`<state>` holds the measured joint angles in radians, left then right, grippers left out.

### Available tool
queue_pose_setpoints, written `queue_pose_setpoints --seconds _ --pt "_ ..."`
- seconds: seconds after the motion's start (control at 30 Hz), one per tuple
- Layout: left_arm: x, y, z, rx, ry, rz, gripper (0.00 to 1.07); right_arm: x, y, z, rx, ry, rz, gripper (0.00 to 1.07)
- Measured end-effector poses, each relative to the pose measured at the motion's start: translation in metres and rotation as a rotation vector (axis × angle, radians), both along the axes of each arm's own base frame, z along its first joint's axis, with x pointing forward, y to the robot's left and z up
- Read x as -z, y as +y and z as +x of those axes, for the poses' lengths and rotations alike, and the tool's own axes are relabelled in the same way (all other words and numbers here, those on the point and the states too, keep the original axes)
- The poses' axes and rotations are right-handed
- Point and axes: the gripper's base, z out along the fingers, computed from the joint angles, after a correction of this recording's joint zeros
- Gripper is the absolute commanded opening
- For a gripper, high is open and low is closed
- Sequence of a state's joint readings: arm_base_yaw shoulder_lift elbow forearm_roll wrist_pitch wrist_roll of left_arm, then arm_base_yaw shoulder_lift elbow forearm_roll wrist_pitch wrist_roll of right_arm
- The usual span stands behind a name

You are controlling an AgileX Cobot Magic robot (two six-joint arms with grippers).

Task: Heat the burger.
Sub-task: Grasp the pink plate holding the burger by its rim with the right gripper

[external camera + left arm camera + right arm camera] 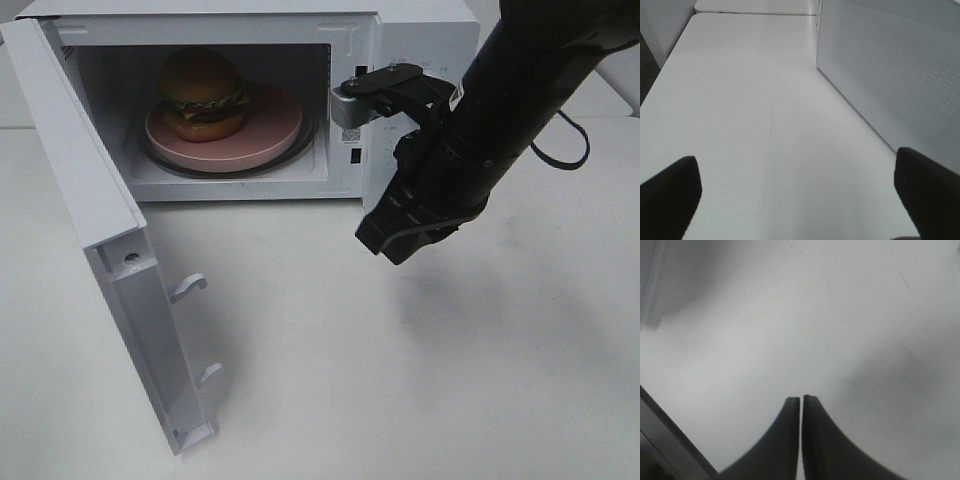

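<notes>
Our right pincer [398, 238] hangs just in front of the microwave [420, 40], on the control-panel side of its opening. Its two tips are pressed together on nothing, and its own camera shows only bare desk [420, 380] below. Our left pincer [797, 192] stands wide apart and empty, low over the desk, beside a dotted white panel that we take for the outer face of the microwave's door [95, 215].

The burger [203, 92] sits on the pink plate [278, 128] inside the microwave, toward the hinge side, so loading looks done to us. The door is swung fully outward. We judge the left pincer is placed there to push it shut, and the right arm sits outside the opening so the door can swing.

The left arm does not show in the high view, so we cannot confirm which face that panel is. The right arm covers much of the microwave's control panel, and we cannot make out its buttons or dial. The far side of the burger and plate is hidden from us.
</notes>
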<state>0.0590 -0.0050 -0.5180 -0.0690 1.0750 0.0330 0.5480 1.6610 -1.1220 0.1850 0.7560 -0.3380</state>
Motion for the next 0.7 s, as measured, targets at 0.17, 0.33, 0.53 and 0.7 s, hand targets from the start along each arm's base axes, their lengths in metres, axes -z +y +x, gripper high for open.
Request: queue_pose_setpoints --seconds 0.17,0.33,0.53,0.7 --pt "0.0 0.0 0.0 0.0 0.0 0.0 1.0 -0.0058 -0.0022 0.0011 -0.321 -0.068 -0.089 0.07" --pt "0.0 0.0 0.0 0.0 0.0 0.0 1.0 -0.0058 -0.0036 0.0017 -0.619 -0.142 -0.152 0.08" --pt "0.0 0.0 0.0 0.0 0.0 0.0 1.0 -0.0057 -0.0052 0.0025 -0.944 -0.22 -0.221 0.1" --pt "0.0 0.0 0.0 0.0 0.0 0.0 1.0 -0.0057 -0.0053 0.0029 -1.104 -0.26 -0.249 0.12"
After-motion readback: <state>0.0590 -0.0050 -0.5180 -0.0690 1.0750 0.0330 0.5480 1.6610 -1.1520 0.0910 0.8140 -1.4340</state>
